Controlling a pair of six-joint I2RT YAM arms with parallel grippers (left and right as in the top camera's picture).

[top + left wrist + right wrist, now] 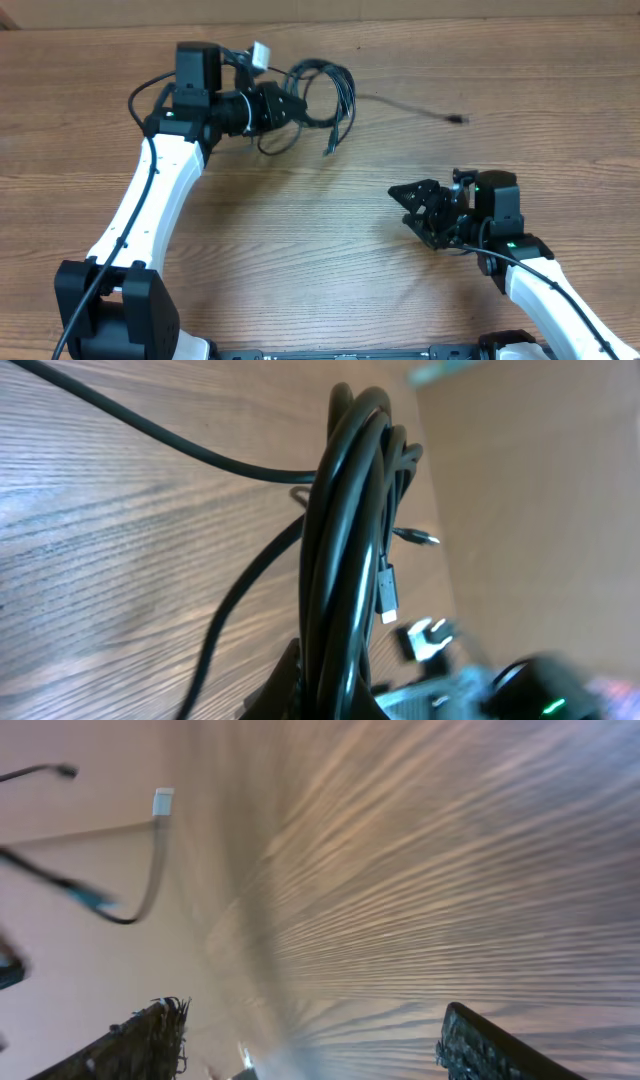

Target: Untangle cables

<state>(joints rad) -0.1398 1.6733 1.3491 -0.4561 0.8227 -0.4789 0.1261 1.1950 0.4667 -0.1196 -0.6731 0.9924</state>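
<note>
**Spotter A:** Your left gripper [290, 108] is pinching shut on the coiled bundle of thin black rubbery cables [350, 510]. It is holding the loops at the far middle of the brown wood-grain table [300, 260], and the coil is fanning out just to the right of the fingers.

**Spotter B:** Your right gripper [410, 208] is standing wide with nothing between its fingers [150, 1040]. Its wrist camera is showing only bare wood in that gap. It is sitting at the near right, well apart from the coil.

**Spotter A:** One long thin black strand [400, 105] is trailing out of the bundle toward the right and ending in a small dark plug [458, 119]. In your left wrist view a short silvery-tipped plug [388, 610] is dangling beside the loops, so a second end is showing there.

**Spotter B:** I'm judging that you are working the opening step, anchoring the tangle with one arm while the other is free. Only a few ends are looking separated; the rest is looking wound together.

**Spotter A:** The next move is calling for your right gripper to reach the loose strand near its plug, close on it, and draw it away from the coil while the left is holding firm.

**Spotter B:** I can't tell whether that strand is threading through the loops. A hard pull is likely risking a tighter knot, so you should be easing it out slowly.
</note>
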